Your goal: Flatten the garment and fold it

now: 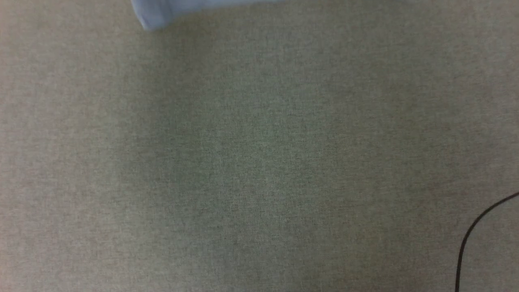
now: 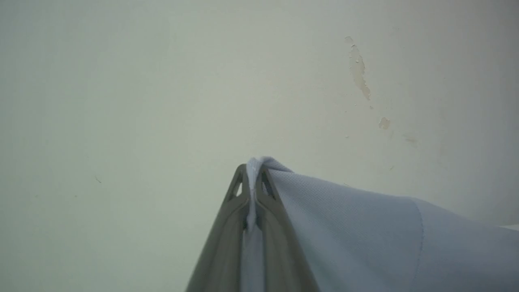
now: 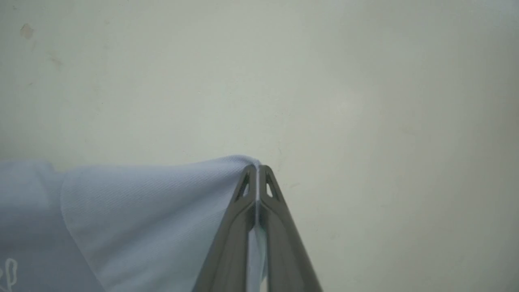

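The garment is a light blue shirt. In the head view only a strip of the garment [image 1: 162, 12] shows at the top edge, above the grey-green cloth surface. In the left wrist view my left gripper [image 2: 254, 172] is shut on a pinched fold of the garment [image 2: 365, 235], which drapes away to the right. In the right wrist view my right gripper [image 3: 257, 172] is shut on another fold of the garment [image 3: 154, 211], which hangs off to the left; a bit of white script logo [image 3: 10, 273] shows at the lower left. Both grippers point at a pale wall.
A grey-green fabric surface [image 1: 259, 162] spreads across the head view, with a thin black cable [image 1: 472, 231] curving in at the lower right. The pale wall [image 2: 162, 81] has chipped paint patches [image 2: 359, 71] in the left wrist view.
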